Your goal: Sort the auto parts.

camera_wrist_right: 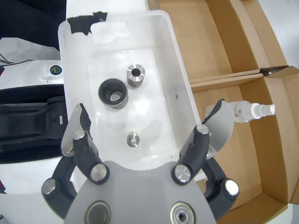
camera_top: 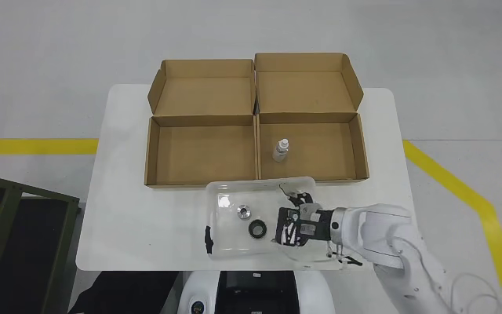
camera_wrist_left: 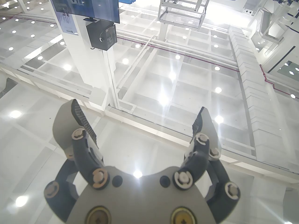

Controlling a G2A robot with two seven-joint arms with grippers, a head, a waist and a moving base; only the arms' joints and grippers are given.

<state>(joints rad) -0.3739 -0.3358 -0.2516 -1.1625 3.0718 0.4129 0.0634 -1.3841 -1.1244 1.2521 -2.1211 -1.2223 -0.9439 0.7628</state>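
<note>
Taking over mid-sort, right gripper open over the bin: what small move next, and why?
Probably lower the right gripper onto the small silver part: the jaws stand open and empty, and that part lies closest to them in the clear bin.

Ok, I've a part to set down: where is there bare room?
The left box is bare wall to wall. The right box is free beyond the spray bottle, which sits near the shared wall. The clear bin is crowded: three metal parts, with the open right end effector above.
</note>
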